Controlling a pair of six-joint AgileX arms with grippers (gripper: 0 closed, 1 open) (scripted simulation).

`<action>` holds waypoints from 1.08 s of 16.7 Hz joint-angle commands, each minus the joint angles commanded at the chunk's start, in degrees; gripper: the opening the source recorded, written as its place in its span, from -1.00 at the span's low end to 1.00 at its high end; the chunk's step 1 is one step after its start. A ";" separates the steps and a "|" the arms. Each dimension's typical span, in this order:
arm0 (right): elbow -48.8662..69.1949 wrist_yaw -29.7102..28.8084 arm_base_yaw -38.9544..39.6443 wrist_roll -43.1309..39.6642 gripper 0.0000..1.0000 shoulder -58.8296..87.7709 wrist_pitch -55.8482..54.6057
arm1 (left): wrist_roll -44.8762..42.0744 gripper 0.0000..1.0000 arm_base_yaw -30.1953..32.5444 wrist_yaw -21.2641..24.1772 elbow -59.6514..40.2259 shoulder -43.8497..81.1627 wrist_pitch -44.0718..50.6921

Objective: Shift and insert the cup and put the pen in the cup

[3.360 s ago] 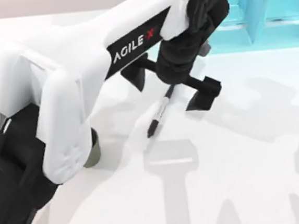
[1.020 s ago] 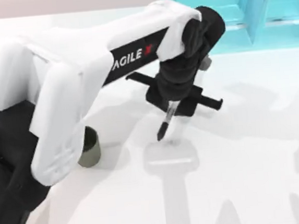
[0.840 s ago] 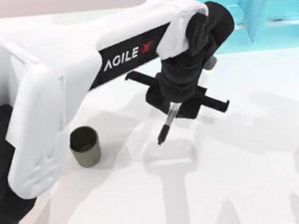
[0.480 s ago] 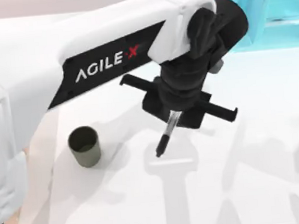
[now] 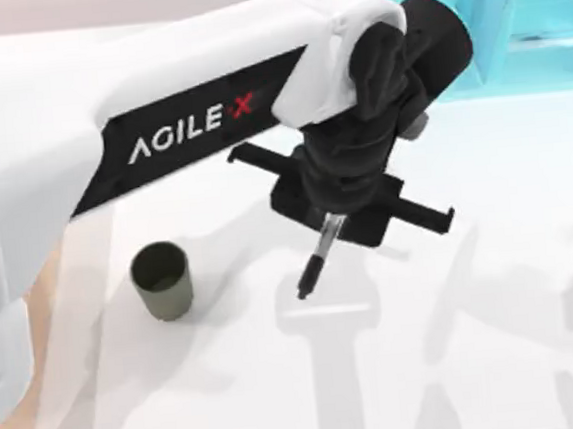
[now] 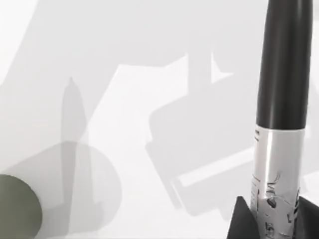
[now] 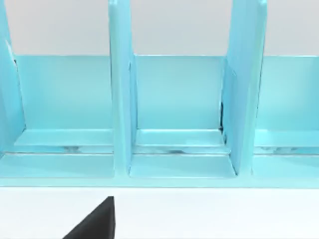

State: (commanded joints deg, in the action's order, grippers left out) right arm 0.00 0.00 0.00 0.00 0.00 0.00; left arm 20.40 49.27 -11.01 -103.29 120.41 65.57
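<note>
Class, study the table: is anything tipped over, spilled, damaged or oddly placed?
Nothing stands out. The cup stands upright on the table, nothing spilled around it. The left gripper holds the pen tilted above the table, apart from the cup.
</note>
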 joint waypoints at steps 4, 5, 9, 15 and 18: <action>0.00 0.00 0.00 0.00 1.00 0.00 0.00 | -2.67 -1.00 -0.79 -1.72 10.41 -6.73 -12.08; 0.00 0.00 0.00 0.00 1.00 0.00 0.00 | -3.47 -1.00 -1.18 -2.19 13.96 -8.92 -16.23; 0.00 0.00 0.00 0.00 1.00 0.00 0.00 | -6.97 -1.00 -3.36 -3.89 30.41 -19.00 -35.82; 0.00 0.00 0.00 0.00 1.00 0.00 0.00 | -12.81 -1.00 -7.71 -5.30 57.76 -36.19 -70.34; 0.00 0.00 0.00 0.00 1.00 0.00 0.00 | -15.84 -1.00 -9.90 -5.44 70.71 -44.72 -87.52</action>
State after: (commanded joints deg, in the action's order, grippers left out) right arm 0.00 0.00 0.00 0.00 0.00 0.00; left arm 4.55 39.37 -16.45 -32.58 75.69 -21.94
